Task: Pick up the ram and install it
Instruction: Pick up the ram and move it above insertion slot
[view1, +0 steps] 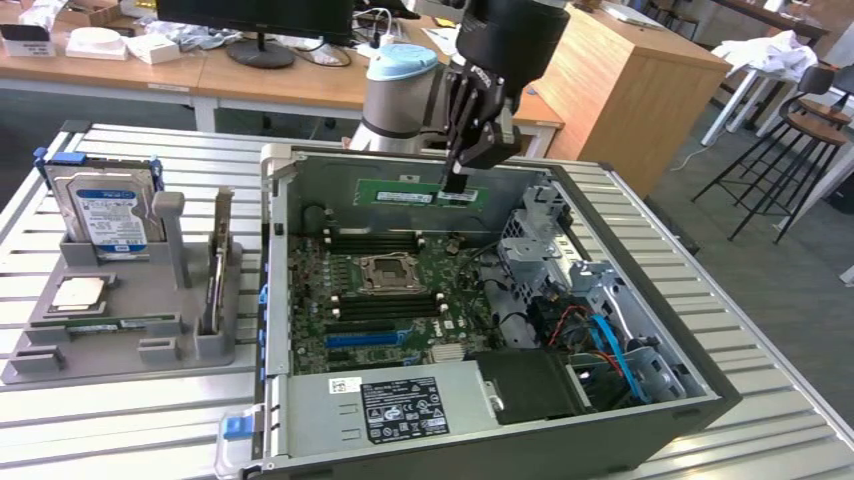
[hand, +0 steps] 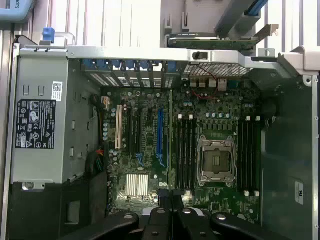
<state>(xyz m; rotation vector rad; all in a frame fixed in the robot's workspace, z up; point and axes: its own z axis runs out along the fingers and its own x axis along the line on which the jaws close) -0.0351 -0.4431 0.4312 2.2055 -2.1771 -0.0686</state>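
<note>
Your fingers (view1: 459, 170) clamp the ram (view1: 400, 193) near one end, its length parallel to the memory slots (view1: 380, 242) beneath.

From where I stand, the computer case (view1: 274, 300) lies open on top, so the way down to the motherboard (view1: 314, 300) is free from above. Its 2 banks of memory slots (view1: 380, 243) sit low beside the CPU socket (view1: 388, 270). On the exterior view's right, the drive cage (view1: 541, 235) and blue cables (view1: 607, 345) crowd in. The power supply (view1: 387, 400) blocks the near side, and the case's far wall (view1: 320, 180) closes the far side.
</note>
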